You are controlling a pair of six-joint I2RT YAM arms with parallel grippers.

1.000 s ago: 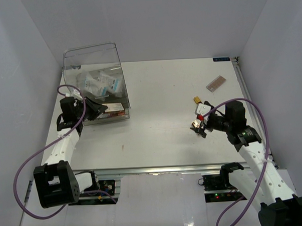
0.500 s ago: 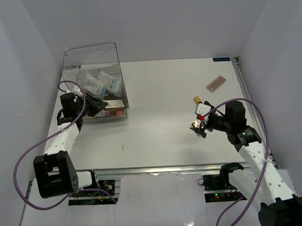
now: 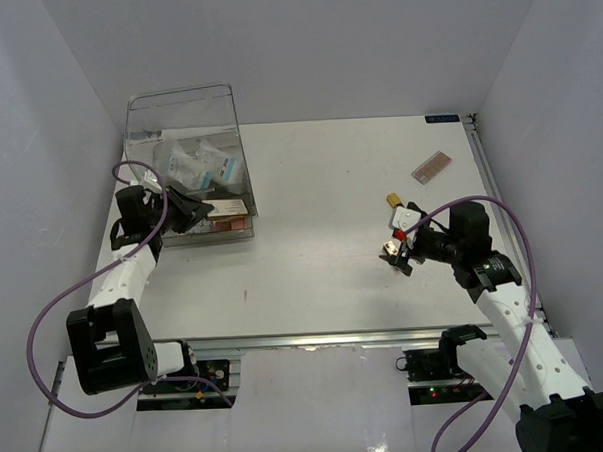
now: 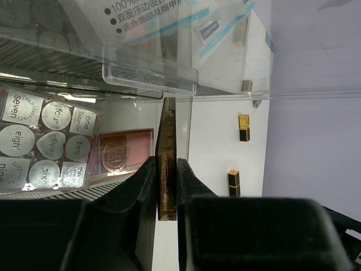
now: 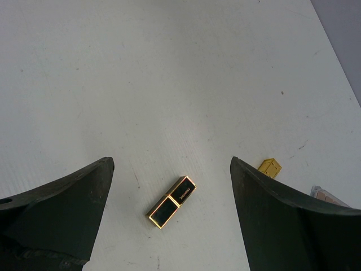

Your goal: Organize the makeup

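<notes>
My left gripper [image 3: 194,213] is shut on a thin brown palette [image 4: 167,169], seen edge-on between the jaws at the front wall of the clear box [image 3: 188,141]. Inside the box lie a pink palette [image 4: 125,152], a card of silver round stickers [image 4: 45,138] and clear packets with white-and-blue labels [image 3: 204,168]. My right gripper [image 5: 171,164] hangs open above a black-and-gold tube [image 5: 172,201], not touching it. A small gold tube [image 3: 391,198] lies just beyond it.
A flat tan palette [image 3: 430,166] lies on the white table [image 3: 320,185] near its far right edge. The box's tall clear walls rise at the back left. White enclosure walls close in both sides.
The left arm has shifted slightly, still holding the palette at the box. The right arm has not moved.
</notes>
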